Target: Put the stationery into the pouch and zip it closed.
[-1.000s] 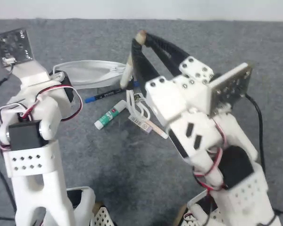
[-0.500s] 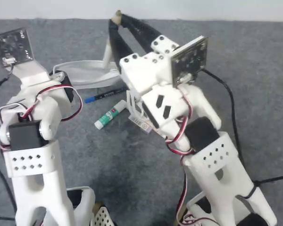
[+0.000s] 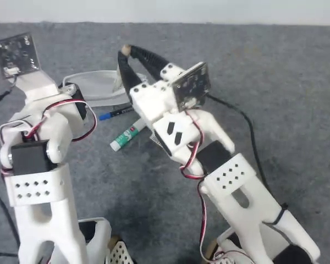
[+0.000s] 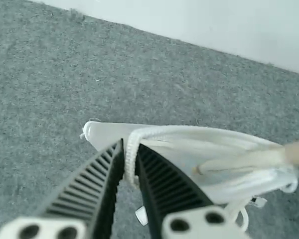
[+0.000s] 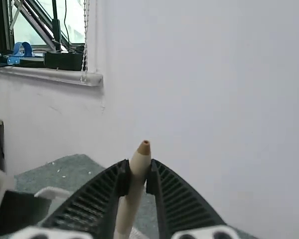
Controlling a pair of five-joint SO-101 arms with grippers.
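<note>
The right gripper (image 5: pixel 138 168) was closed on a beige pencil (image 5: pixel 135 175), pinching it partway along so its blunt end stood above the fingertips. In the high view the pencil (image 3: pixel 119 74) hung almost upright over the right end of the white pouch (image 3: pixel 96 85), which lay on the far left of the grey table (image 3: pixel 264 66). The left gripper (image 4: pixel 130 148) was nipped shut on the pouch's corded rim, its 2 jaws nearly touching.

A blue pen (image 3: pixel 113 113) and a glue stick (image 3: pixel 126 136) lay on the table just near of the pouch, not yet packed.

The step in hand looked like dropping the pencil in. The pencil's lower end seemed to sit at the pouch mouth, though the right arm hid the exact spot. To do it well, the right arm should tilt the pencil along the pouch's length, slide the low end well inside, and open only then. The left gripper should hold the rim lifted so the mouth stays wide.
</note>
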